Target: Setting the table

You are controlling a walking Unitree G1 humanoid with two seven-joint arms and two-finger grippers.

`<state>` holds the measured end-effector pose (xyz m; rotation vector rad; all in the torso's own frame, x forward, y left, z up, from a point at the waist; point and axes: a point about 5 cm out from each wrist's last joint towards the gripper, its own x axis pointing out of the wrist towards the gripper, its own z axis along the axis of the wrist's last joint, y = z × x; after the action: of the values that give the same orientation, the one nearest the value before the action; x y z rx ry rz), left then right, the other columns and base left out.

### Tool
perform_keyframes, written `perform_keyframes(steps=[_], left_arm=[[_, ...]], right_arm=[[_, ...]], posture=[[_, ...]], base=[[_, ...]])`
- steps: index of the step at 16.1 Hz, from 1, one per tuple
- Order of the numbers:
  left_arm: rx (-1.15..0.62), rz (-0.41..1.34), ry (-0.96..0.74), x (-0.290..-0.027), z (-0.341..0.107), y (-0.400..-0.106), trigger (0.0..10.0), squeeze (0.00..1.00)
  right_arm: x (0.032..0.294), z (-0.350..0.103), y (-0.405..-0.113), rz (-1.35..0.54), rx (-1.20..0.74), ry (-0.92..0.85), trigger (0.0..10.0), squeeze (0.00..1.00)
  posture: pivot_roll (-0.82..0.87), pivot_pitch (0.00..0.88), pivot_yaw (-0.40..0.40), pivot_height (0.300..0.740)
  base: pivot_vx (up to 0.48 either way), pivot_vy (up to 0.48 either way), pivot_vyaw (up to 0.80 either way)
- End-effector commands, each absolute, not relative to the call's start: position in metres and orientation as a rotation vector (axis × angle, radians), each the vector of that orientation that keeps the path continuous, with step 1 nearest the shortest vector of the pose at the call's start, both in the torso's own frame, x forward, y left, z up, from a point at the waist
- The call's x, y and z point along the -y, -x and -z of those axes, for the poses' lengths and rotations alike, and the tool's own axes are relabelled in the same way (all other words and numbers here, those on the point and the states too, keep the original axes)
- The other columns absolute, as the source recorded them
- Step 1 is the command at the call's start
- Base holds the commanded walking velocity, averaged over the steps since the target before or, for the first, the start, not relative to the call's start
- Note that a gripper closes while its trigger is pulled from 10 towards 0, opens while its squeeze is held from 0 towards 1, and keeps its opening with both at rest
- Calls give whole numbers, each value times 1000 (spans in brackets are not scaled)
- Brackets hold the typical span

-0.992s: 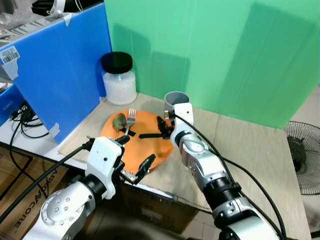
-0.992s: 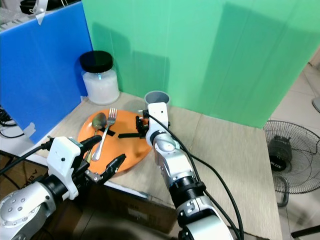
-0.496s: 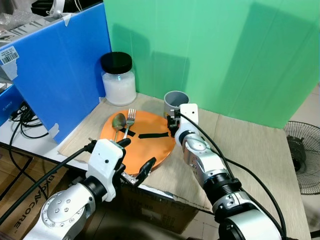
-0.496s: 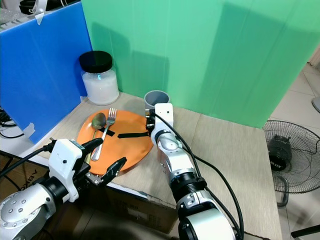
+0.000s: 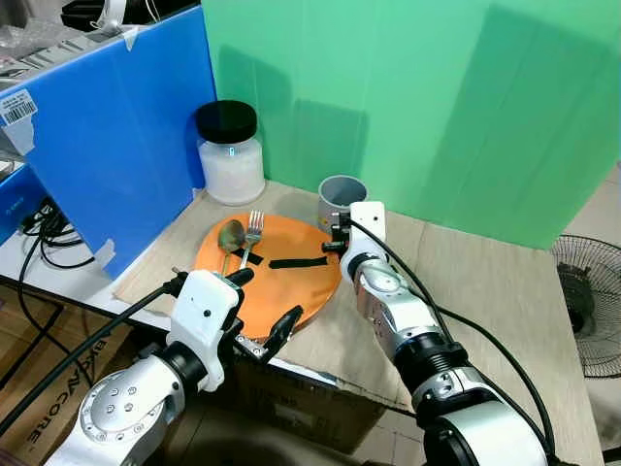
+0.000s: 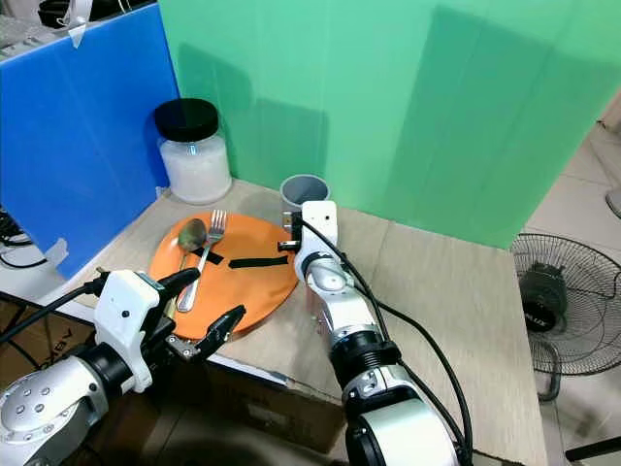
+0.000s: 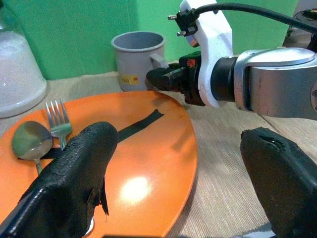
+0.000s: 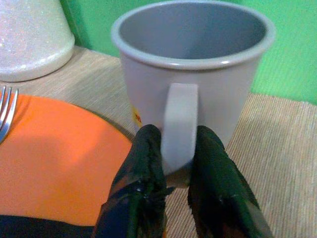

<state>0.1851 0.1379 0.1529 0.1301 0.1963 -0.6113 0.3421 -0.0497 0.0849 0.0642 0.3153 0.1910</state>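
Right wrist view: right claw (image 8: pixel 176 163) pinches the mug (image 8: pixel 193 74) handle; left claw (image 7: pixel 178 183) gapes beside the plate (image 7: pixel 148 163).

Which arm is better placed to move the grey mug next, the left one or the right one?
The right. The right gripper already has its fingers on both sides of the grey mug's handle. The left gripper hangs open at the near edge of the orange plate, far from the mug.

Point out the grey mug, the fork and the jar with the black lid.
grey mug (image 8: pixel 193 64): right wrist view, on its front wall above the handle.
fork (image 5: pixel 254 226): left eye view, on the tines.
jar (image 6: pixel 195 163): right eye view, on the white body below the black lid.
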Motion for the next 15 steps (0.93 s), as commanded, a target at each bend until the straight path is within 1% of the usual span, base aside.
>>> perform_keyframes(steps=[1, 6, 8, 10, 11, 12, 13, 15], left_arm=[[-182, 621, -138, -137, -156, -185, 10000, 0], [-179, 617, -144, -138, -157, -186, 10000, 0], [-170, 610, -150, -137, -157, -188, 10000, 0], [-158, 593, -151, -137, -158, -190, 10000, 0], [-149, 573, -156, -138, -158, -191, 10000, 0], [-142, 548, -153, -139, -158, -191, 10000, 0], [-140, 539, -153, -139, -158, -191, 10000, 0], [-130, 495, -154, -139, -156, -191, 10000, 0]], right_arm=[[39, -95, -346, -208, -290, -77, 0, 0], [45, -106, -349, -210, -234, -122, 0, 0], [51, -120, -347, -254, -153, -170, 0, 0], [66, -135, -338, -275, -62, -190, 0, 0], [78, -144, -327, -297, -9, -205, 10000, 0], [92, -150, -315, -307, 26, -175, 10000, 0], [98, -153, -310, -314, 40, -155, 10000, 0], [117, -160, -292, -324, 90, -61, 10000, 0]], posture=[[37, 0, -15, 740], [34, 0, -9, 740], [28, 0, -4, 740], [14, 0, 0, 740], [10, 0, 1, 740], [0, 0, 4, 740], [-6, 0, 5, 740], [-20, 0, 6, 740]], base=[[0, 0, 0], [0, 0, 0], [0, 0, 0], [0, 0, 0], [0, 0, 0], [0, 0, 0], [0, 0, 0], [0, 0, 0]])
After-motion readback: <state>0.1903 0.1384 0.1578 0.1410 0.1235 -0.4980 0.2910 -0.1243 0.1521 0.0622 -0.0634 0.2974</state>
